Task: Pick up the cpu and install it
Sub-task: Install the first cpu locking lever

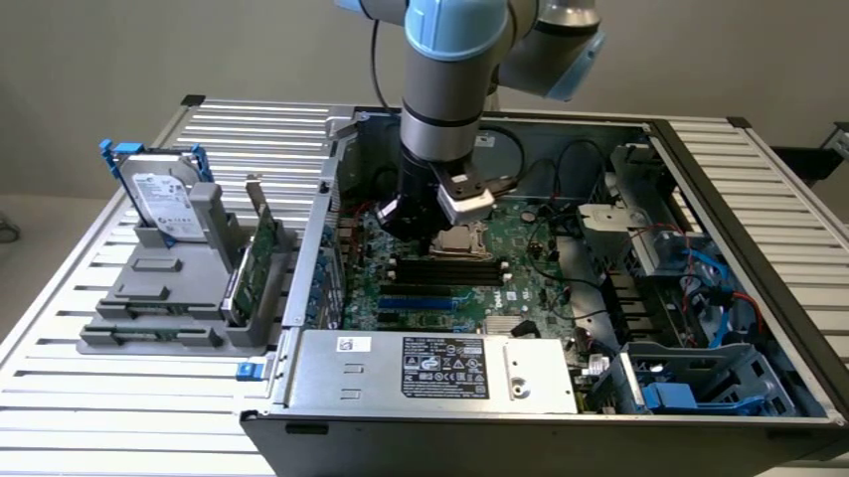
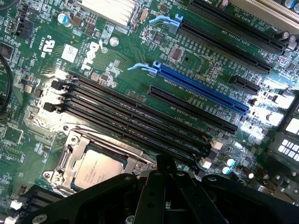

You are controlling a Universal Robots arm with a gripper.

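I see the cpu [image 2: 98, 169] lying flat in its socket [image 2: 70, 154], lower left of the wrist view, silvery top up, so to my eye it is already seated on the motherboard [image 2: 140, 51]. My gripper [image 1: 444, 214] hangs just above that socket, centre of the exterior view, inside the open computer case [image 1: 743, 199]. Its fingers are closed. The hard drive [image 1: 166, 204] stands in a grey rack [image 1: 146, 298] at the exterior view's left.
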